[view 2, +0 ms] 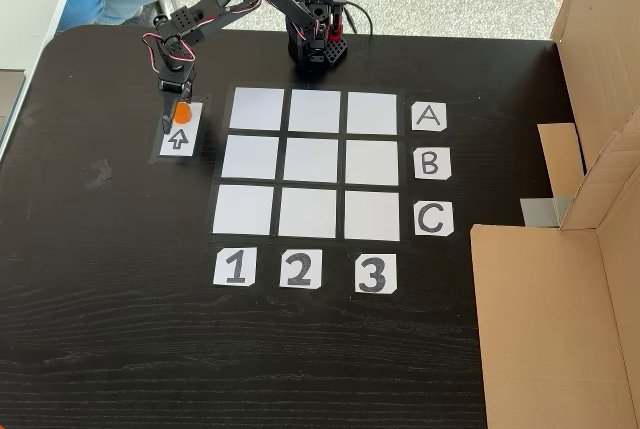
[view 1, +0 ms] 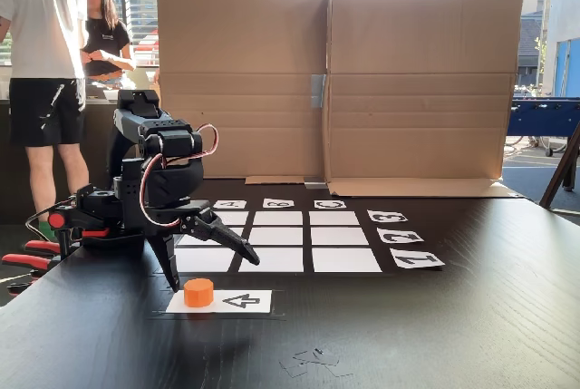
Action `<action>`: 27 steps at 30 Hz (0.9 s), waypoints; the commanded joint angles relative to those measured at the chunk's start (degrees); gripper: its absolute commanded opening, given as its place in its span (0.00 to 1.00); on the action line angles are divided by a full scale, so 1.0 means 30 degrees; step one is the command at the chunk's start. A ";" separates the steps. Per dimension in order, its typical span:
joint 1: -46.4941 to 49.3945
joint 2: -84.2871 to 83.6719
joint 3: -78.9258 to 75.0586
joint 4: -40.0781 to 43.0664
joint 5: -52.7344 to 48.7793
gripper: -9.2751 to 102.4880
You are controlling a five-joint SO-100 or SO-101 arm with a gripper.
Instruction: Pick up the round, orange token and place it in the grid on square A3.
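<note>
**Claw above token, grasp not made yet**

The token (view 1: 198, 292) sits on the arrow card (view 1: 237, 300), at the end the arrowhead points to, flat on its base and upright. In a fixed view from above it shows as an orange spot (view 2: 181, 110) at the top of that card (view 2: 179, 138), partly covered by the claw. The card lies just beside the grid (view 2: 311, 165), off the column-1 side, level with the row next to card A (view 2: 428, 117).

The gripper (view 1: 210, 267) hangs over the token with its fingers spread: one finger (view 1: 169, 267) points nearly straight down just behind the token, the other (view 1: 231, 242) angles out toward the grid. Nothing is between them yet. From the low side view the tips look clear of the token, above and slightly behind it; from the top view the claw (view 2: 172, 115) overlaps it. Touching or not, can't tell for sure, but it reads as apart.

Judgement: this is the approach-and-grasp step, task barely started. To do it well, centre the token between the fingers before dropping, go low enough to catch the cylinder's side rather than its top rim, and close slowly; it is short and smooth, so an off-centre pinch could squirt it off the card.

Square A3 (view 2: 371, 112) is the grid cell nearest card A, in line with card 3 (view 2: 372, 274), the far corner of that row from the token. It is bare.
</note>
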 commanded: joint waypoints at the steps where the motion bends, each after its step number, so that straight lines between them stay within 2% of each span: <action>1: -0.0176 0.0088 -0.0820 0.0088 -0.0234 0.55; 2: -0.0176 0.0000 -0.0879 0.0088 -0.0234 0.52; 4: -0.0176 -0.0029 -0.0996 0.0059 -0.0322 0.38; 6: -0.0293 -0.0029 -0.1201 -0.0176 -0.0352 0.08; 18: -0.0117 -0.0117 -0.1787 -0.1377 -0.0938 0.08; 22: -0.0088 0.0645 -0.1611 -0.1465 -0.3955 0.08; 27: 0.0176 0.2373 -0.0059 -0.1494 -0.5303 0.08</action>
